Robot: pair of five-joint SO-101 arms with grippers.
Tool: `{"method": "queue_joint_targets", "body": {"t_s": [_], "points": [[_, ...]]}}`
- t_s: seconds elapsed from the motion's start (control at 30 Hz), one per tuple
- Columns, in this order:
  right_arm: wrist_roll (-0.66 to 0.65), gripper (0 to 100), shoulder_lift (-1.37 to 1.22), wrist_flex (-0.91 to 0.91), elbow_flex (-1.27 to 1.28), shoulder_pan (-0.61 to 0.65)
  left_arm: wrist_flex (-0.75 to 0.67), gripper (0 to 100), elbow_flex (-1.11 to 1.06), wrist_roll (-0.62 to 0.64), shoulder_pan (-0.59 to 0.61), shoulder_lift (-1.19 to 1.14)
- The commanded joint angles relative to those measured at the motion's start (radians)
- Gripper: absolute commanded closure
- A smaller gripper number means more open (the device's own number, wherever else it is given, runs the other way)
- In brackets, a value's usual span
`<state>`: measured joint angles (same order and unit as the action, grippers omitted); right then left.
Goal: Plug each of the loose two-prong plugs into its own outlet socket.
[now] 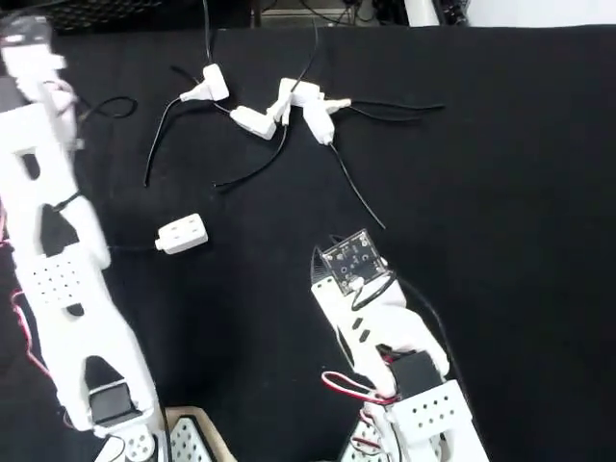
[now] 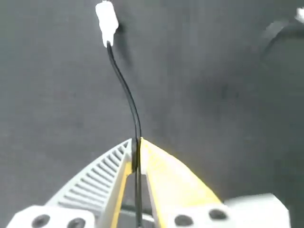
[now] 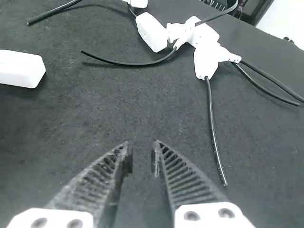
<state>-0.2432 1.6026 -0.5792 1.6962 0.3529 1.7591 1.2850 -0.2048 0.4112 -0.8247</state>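
A white outlet socket block (image 1: 183,234) lies left of the table's middle, and its black cable (image 1: 130,248) runs left under the left arm (image 1: 67,289). My left gripper (image 2: 137,145) is shut on a thin black cable (image 2: 124,90) that ends at a small white block (image 2: 106,19) farther out. Several white two-prong plugs (image 1: 255,120) with black leads lie tangled at the back centre, one plug (image 1: 205,87) a little to their left. My right gripper (image 3: 141,159) hangs low over bare cloth, narrowly open and holding nothing, short of the plug cluster (image 3: 199,42) and the socket block (image 3: 19,69).
Black cloth covers the table (image 1: 500,192). Loose black leads (image 1: 356,188) trail from the plugs toward the right arm (image 1: 371,318). A curled lead (image 1: 111,106) lies by the left arm's upper part. The right half of the cloth is open room.
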Motion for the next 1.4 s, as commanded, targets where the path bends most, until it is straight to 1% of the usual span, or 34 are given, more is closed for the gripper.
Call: {"method": "queue_joint_targets", "body": {"t_s": [0.0, 0.17, 0.27, 0.37, 0.47, 0.53, 0.67, 0.77, 0.9, 1.03, 1.23, 1.3, 1.37], "points": [[-0.003, 91.3, -0.004, 0.017, -0.001, 0.011, 0.005, 97, -0.398, 0.006, -0.151, 0.338], [-0.003, 91.3, -0.004, 0.017, -0.001, 0.011, -0.005, 97, -0.865, 0.008, -0.317, 0.712], [-0.003, 91.3, -0.004, 0.017, -0.001, 0.011, -0.06, 97, -1.107, 0.008, -0.398, 0.914], [-0.003, 91.3, -0.004, 0.017, -0.001, 0.011, -0.091, 97, -1.296, 0.008, -0.476, 1.091], [-0.003, 91.2, -0.004, 0.017, -0.001, 0.011, -0.074, 97, -1.419, 0.008, -0.575, 1.247], [-0.003, 91.1, -0.002, 0.017, -0.001, 0.011, -0.055, 97, -1.466, 0.015, -0.647, 1.333], [-0.003, 91.2, 0.002, 0.017, -0.001, 0.006, -0.063, 97, -1.489, 0.107, -0.796, 1.475], [-0.003, 91.3, 0.004, 0.017, -0.001, 0.005, -0.118, 97, -1.504, 0.166, -0.881, 1.516], [-0.003, 91.3, 0.005, 0.017, -0.001, -0.025, -0.144, 97, -1.55, 0.222, -0.891, 1.516], [-0.002, 91.3, 0.007, 0.018, -0.001, -0.048, -0.094, 97, -1.624, 0.221, -0.892, 1.517], [-0.002, 91.0, 0.007, 0.018, -0.001, -0.048, -0.095, 97, -1.673, 0.218, -0.891, 1.527], [-0.002, 91.0, 0.007, 0.018, -0.001, -0.046, -0.094, 93, -1.673, 0.218, -0.891, 1.527], [-0.002, 91.0, 0.007, 0.018, -0.001, -0.044, -0.087, 84, -1.675, 0.221, -0.891, 1.528]]}}
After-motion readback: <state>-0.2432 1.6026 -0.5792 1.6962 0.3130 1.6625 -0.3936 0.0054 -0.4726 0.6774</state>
